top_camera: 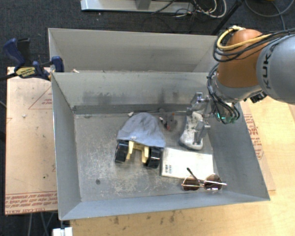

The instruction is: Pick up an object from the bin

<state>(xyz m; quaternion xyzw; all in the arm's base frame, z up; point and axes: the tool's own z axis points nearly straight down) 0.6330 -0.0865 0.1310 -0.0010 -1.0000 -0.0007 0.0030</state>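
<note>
"White lump, where does it lie?"

"In the camera view it sits on the floor of the bin, directly under the gripper and a little to its view-left. The gripper's metal reaches down against the lump's upper part. I cannot tell whether the gripper is spread, pressed together or pinching the lump."

"What crowds it?"

"On the gripper's camera-near side a white flat card lies with its far edge just beside the lump's lower end. I cannot tell whether they touch. Beyond the card, further from the gripper, the sunglasses lie across the card's near corner, close to the bin's front edge."

"And to the view-left of the gripper?"

"A strip of bare floor, then a grey-blue cloth draped over a black-and-yellow thing, well apart from the lump. A small dark bit lies in that strip, nearer the back wall."

"How much room is there at the walls?"

"To the gripper's view-right the sloping side wall begins near the lump, so that side is tight. Behind the gripper only a narrow band of floor separates it from the foot of the back wall. The widest bare floor is past the cloth, at the view's left. Above the gripper, the arm's orange cover hangs over the bin's right rim."
</note>
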